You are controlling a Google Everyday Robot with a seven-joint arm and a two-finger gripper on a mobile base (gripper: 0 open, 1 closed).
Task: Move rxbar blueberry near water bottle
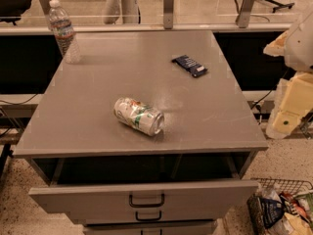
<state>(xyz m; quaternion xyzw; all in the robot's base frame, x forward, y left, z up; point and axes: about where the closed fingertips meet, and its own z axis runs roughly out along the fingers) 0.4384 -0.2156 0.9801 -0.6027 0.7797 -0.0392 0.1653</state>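
The rxbar blueberry (190,65), a flat bar in a dark navy wrapper with white markings, lies on the grey table top (98,102) at the back right. The water bottle (63,31), clear with a white cap and a pale label band, stands upright at the table's back left corner. My gripper (287,117), cream-coloured, hangs at the right edge of the view, beyond the table's right side and apart from the bar. It holds nothing that I can see.
A dented silver-green drink can (139,116) lies on its side near the table's front middle. A drawer (146,195) stands partly open below the front edge. A wire basket (283,207) with packets sits on the floor at the right. A glass partition (168,6) runs behind the table.
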